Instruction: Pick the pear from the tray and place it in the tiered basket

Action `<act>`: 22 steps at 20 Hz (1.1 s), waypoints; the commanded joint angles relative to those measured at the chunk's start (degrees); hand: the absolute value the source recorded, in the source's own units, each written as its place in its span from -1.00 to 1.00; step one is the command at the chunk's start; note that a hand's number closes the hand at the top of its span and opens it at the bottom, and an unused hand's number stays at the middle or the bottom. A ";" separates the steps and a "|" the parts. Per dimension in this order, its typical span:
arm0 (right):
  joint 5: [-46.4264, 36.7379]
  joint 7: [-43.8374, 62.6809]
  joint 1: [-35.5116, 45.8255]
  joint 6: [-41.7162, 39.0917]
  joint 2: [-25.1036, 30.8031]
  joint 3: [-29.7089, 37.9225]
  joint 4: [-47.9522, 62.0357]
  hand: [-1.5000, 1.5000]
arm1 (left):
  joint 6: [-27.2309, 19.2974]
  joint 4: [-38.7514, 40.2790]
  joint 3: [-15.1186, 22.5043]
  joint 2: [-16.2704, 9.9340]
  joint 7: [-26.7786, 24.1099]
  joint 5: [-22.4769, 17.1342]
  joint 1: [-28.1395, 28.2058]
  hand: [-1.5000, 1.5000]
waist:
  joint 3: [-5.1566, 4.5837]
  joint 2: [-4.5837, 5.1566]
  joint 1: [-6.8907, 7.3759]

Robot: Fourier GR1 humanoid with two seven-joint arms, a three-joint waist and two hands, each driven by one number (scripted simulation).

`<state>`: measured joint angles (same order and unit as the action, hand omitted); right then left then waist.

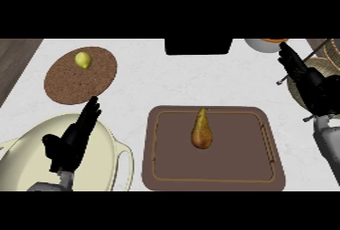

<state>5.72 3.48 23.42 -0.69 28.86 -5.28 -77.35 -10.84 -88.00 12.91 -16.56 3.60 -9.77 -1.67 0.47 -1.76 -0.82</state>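
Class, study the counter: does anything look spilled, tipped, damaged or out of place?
Nothing stands out. The pear lies whole in the middle of the tray, stem end pointing away from the robot. A small yellow fruit sits on the round mat. Nothing looks spilled or broken.

Pear point(201, 130) lying on brown tray point(166, 179), both hands apart.

Two grey cylindrical forearms, each ending in a matte black hand: left hand point(69, 143), right hand point(312, 83), with slender segmented fingers.
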 commanded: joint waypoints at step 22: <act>21.82 -2.83 -4.88 -31.66 6.09 10.03 -10.91 -1.00 | -8.64 -2.16 -0.02 4.49 -1.55 8.62 -4.98 0.00 | -0.64 1.05 -0.46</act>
<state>32.88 -1.61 17.88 -30.12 26.72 4.95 -82.36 -19.46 -89.65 13.29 -12.02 2.04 -0.81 -7.65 0.01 -0.27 -0.92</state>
